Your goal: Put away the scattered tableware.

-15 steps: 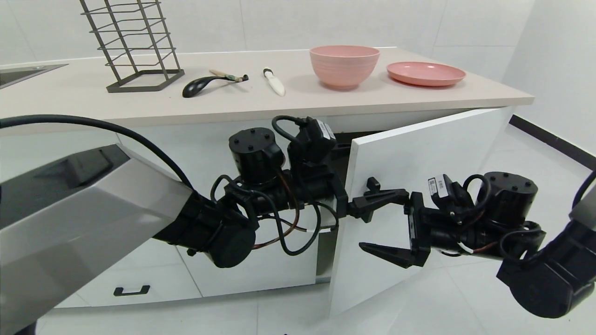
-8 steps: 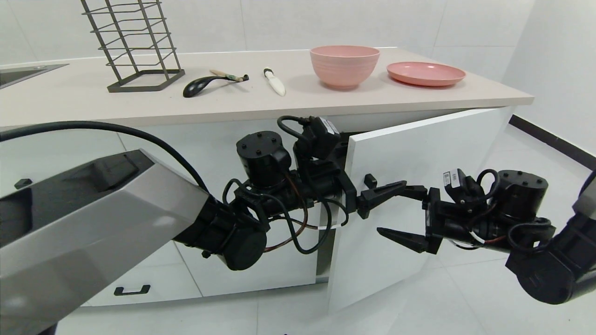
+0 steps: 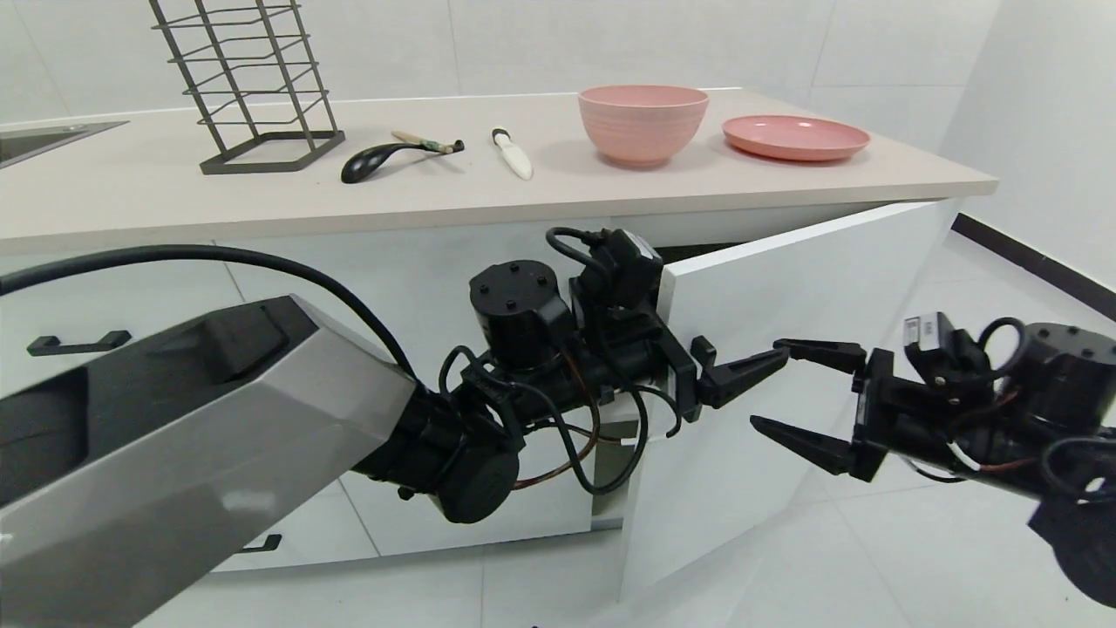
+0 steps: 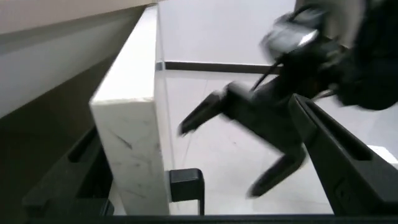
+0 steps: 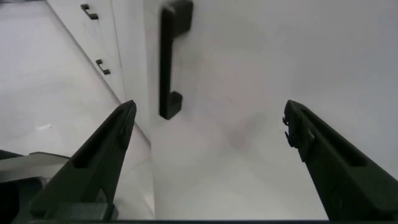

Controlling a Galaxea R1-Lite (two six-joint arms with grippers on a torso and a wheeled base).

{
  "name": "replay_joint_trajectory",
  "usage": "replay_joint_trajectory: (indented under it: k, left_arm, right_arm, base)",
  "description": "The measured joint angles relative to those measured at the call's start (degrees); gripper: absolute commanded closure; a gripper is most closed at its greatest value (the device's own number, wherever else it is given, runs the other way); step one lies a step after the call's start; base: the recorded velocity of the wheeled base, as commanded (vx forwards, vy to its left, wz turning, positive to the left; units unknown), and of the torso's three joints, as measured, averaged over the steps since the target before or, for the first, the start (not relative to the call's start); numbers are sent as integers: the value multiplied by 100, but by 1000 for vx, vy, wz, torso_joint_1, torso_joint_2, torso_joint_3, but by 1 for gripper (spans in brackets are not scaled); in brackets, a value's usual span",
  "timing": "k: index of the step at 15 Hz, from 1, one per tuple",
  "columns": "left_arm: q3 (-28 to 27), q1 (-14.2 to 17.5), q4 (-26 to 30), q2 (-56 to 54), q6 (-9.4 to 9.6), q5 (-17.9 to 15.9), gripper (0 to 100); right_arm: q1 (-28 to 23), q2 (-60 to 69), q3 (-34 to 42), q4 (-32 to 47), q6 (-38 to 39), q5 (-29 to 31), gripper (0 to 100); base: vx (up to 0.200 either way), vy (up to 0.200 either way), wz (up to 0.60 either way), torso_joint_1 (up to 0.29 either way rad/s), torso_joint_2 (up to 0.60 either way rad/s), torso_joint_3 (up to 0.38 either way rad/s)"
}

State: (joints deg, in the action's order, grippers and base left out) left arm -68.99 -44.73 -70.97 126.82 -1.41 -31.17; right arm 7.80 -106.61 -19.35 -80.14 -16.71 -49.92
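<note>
On the counter (image 3: 488, 196) lie a black spoon (image 3: 370, 159), a white-handled knife (image 3: 514, 155), a pink bowl (image 3: 643, 122) and a pink plate (image 3: 795, 137). Below them a white cabinet door (image 3: 811, 288) stands partly open. My left gripper (image 3: 732, 366) is open and straddles the door's free edge (image 4: 127, 124), one finger inside and one outside, next to the black door handle (image 4: 185, 186). My right gripper (image 3: 767, 384) is open in front of the door's outer face, facing the handle (image 5: 168, 62) and apart from it.
A dark wire rack (image 3: 253, 87) stands at the counter's back left, with a thin wooden utensil (image 3: 423, 141) beside the spoon. A sink edge (image 3: 44, 135) is at far left. Drawers with black handles (image 3: 78, 342) sit left of the door. White floor tiles lie to the right.
My left arm has pushed forward and to the right, up to the door's edge. My right gripper has drawn back to the right and risen a little, staying open.
</note>
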Motion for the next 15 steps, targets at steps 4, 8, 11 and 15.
replay_joint_trajectory:
  k: [4,8,11,15]
  left_arm:
    - [39,9,-187,138,5,77,0]
    - [107,-107,-416,322,5,115,0]
    - [389,-345,-596,378,5,167,0]
    - [623,-714,-706,396,5,161,0]
  right_arm:
    - [-28,1821,1029,93,-15,208,0]
    - [-48,3307,1571,228,-173,400,0]
    - [-59,3852,1042,233,-182,471,0]
    - [-161,4318,389,230,-151,644,0]
  base:
    - [0,0,0,0,0,0]
    - [0,0,0,0,0,0]
    - [0,0,0,0,0,0]
    - [0,0,0,0,0,0]
